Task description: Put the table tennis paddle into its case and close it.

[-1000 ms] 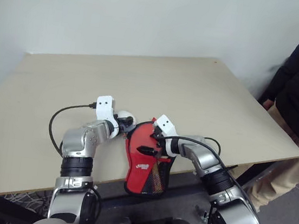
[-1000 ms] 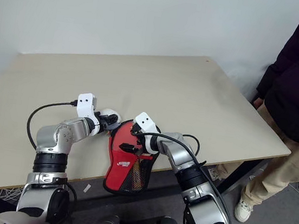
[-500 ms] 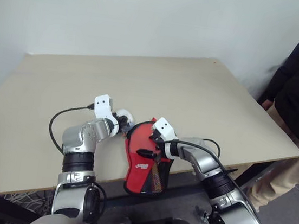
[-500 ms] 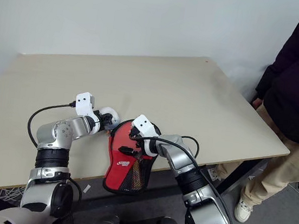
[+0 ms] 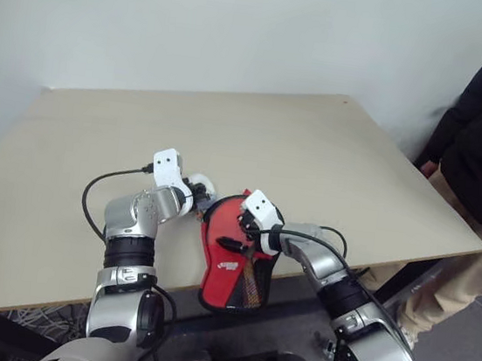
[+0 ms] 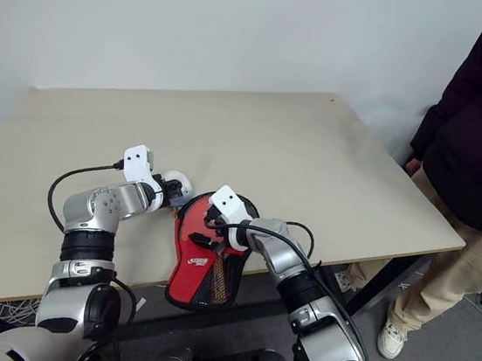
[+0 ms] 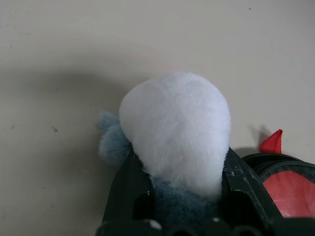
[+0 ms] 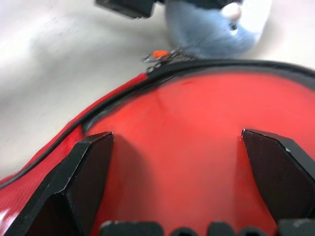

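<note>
A bare test room or lab is suggested: a plain light-wood table [image 5: 314, 154] is set against a blank white wall [image 5: 243, 22], with a person [image 6: 481, 157] standing alongside.

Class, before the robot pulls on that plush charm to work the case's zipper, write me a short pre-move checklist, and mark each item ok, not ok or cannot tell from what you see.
1. Left end effector shut on the plush charm: ok, fingers press both its sides.
2. Right end effector steadying the case: not ok, open, fingers spread over the red panel without gripping.
3. Case fully supported by the table: not ok, its lower part hangs past the near edge.
4. Paddle fully inside the case: cannot tell.
5. Zipper closed: cannot tell.
6. Person away from the arms: ok, standing at the table's right edge.
</note>
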You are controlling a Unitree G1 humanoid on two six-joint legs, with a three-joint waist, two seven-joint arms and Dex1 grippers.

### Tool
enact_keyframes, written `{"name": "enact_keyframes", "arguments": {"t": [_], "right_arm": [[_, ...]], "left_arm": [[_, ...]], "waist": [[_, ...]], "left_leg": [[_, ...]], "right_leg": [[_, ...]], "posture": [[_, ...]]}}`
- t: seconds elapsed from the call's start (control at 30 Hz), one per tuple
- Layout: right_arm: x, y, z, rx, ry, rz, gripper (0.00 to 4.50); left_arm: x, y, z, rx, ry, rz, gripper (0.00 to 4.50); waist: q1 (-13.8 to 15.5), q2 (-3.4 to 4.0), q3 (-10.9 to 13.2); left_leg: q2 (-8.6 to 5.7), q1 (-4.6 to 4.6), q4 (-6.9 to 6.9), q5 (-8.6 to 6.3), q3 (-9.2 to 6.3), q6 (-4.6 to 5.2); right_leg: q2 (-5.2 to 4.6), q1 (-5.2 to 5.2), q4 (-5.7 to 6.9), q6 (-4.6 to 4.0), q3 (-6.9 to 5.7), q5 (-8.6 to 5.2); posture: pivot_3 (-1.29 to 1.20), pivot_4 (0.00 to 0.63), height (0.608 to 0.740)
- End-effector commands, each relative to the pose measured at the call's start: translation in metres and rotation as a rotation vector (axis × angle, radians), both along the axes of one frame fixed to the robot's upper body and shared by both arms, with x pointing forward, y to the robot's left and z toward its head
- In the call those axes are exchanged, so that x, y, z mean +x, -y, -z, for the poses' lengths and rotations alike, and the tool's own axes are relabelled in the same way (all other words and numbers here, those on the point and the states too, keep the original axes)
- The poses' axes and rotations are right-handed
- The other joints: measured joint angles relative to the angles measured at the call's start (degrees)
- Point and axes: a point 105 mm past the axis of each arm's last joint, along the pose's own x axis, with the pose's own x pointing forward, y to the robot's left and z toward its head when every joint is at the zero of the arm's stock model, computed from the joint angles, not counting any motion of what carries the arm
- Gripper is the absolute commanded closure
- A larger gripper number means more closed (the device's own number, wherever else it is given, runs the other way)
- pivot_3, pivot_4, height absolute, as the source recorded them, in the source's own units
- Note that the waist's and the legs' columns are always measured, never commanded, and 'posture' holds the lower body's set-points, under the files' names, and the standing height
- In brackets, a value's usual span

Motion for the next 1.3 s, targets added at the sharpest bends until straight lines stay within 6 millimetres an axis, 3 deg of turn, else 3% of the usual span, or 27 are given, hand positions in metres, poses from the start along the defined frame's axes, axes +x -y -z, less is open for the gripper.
{"name": "enact_keyframes", "arguments": {"t": [0.03,0.57,0.8,1.3], "right_arm": [[0.005,0.006,0.018,-0.009,-0.05,0.058,0.0],[0.0,-0.002,0.036,0.025,-0.08,0.061,0.0],[-0.004,-0.003,0.039,0.017,-0.088,0.049,0.0],[-0.015,-0.003,0.045,0.004,-0.115,0.018,0.0]], "left_arm": [[0.009,-0.003,-0.024,0.003,0.079,-0.019,3.33],[0.031,-0.008,-0.047,-0.013,0.131,-0.068,3.33],[0.047,0.001,-0.056,-0.01,0.154,-0.04,3.33],[0.066,0.041,-0.065,-0.016,0.185,0.06,3.33]], "waist": [[0.0,0.0,0.0],[-0.31,-0.04,-0.02],[-0.29,-0.08,-0.05],[-0.26,-0.09,-0.05]], "left_leg": [[0.0,0.0,0.0,0.0,0.0,0.0],[0.01,0.01,-0.03,0.0,-0.06,0.0],[0.01,0.01,-0.06,0.0,-0.06,0.0],[0.01,-0.04,-0.17,0.0,-0.04,-0.01]], "right_leg": [[0.0,0.0,0.0,0.0,0.0,0.0],[-0.01,-0.01,-0.01,0.01,0.01,0.01],[-0.01,-0.01,-0.02,0.01,-0.01,0.01],[-0.01,-0.05,-0.16,0.1,-0.03,-0.04]], "posture": [[0.0,0.0,0.74],[0.0,0.0,0.74],[0.0,0.0,0.74],[0.0,0.0,0.74]]}}
